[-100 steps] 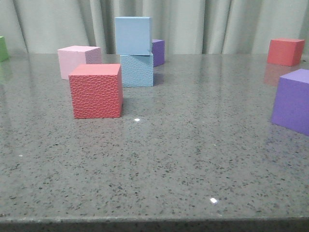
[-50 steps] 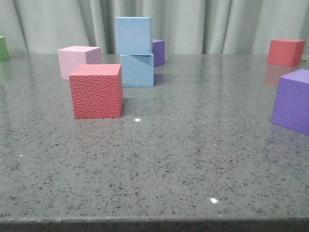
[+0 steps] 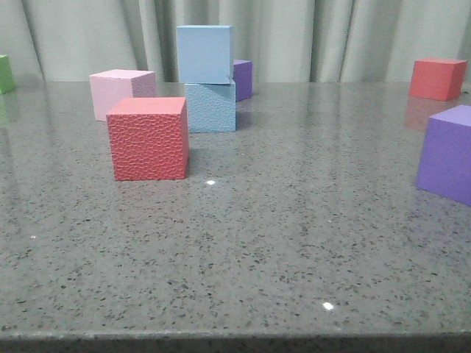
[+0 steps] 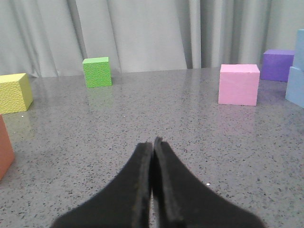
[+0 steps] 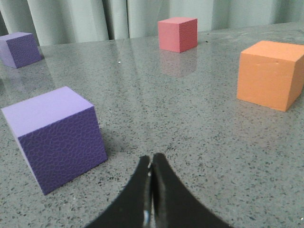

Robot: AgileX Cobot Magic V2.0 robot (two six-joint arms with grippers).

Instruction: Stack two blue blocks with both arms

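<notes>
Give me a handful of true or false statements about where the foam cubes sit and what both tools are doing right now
1. The smooth sky-blue foam cube sits on the pebbled sky-blue foam cube. True.
2. The left tool grips the pale pink foam cube. False: it is shut on nothing, and that cube stands apart on the table.
3. The right tool is shut and empty. True.
4. The pebbled red foam cube tops the blue stack. False: it rests on the grey speckled table, nearer the camera.

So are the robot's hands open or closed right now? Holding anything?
Left gripper: closed, holding nothing.
Right gripper: closed, holding nothing.
</notes>
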